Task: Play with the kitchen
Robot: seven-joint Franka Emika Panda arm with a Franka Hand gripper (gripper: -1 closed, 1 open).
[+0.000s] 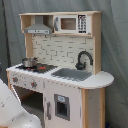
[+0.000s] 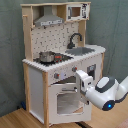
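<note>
Gripper (image 2: 82, 80) sits at the toy kitchen's (image 2: 37, 82) front, touching or just off the knob panel above the oven door (image 2: 65, 100); whether it is apart or together, cannot tell. Arm (image 2: 107, 92) reaches in from 3 o'clock in the second exterior view, wrist level. Kitchen fills frame centre in both exterior views; small pot (image 2: 46, 56) sits on its stovetop, black faucet (image 2: 75, 39) behind the sink.

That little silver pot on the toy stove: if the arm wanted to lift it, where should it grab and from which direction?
Probably from straight above, pinching the rim of the pot. It stands upright on the stovetop with open space under the hood, while the backsplash closes off the rear. Any handle is too unclear to rely on.
</note>
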